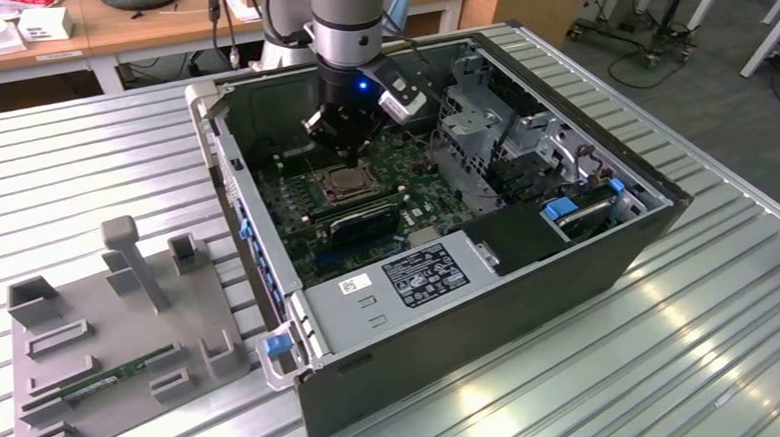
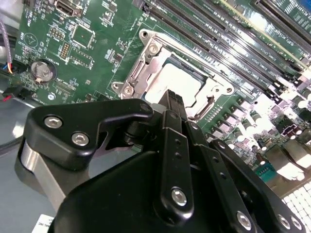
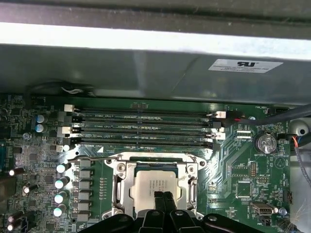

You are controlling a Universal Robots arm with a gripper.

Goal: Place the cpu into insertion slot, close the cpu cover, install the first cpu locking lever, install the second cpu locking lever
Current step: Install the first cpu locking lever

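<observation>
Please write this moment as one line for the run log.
hand: shut, tips over cpu | cpu: in insertion slot | cpu cover: down around cpu

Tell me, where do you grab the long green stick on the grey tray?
Probably its middle, from above, pinching across the narrow width of the long green memory stick: it lies low on the grey plastic tray, with raised blocks at its ends.

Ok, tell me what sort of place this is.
Probably a robotics lab or workshop: a robot arm reaches into an open computer case on a ribbed metal table, with wooden desks and wheeled stands behind.
</observation>
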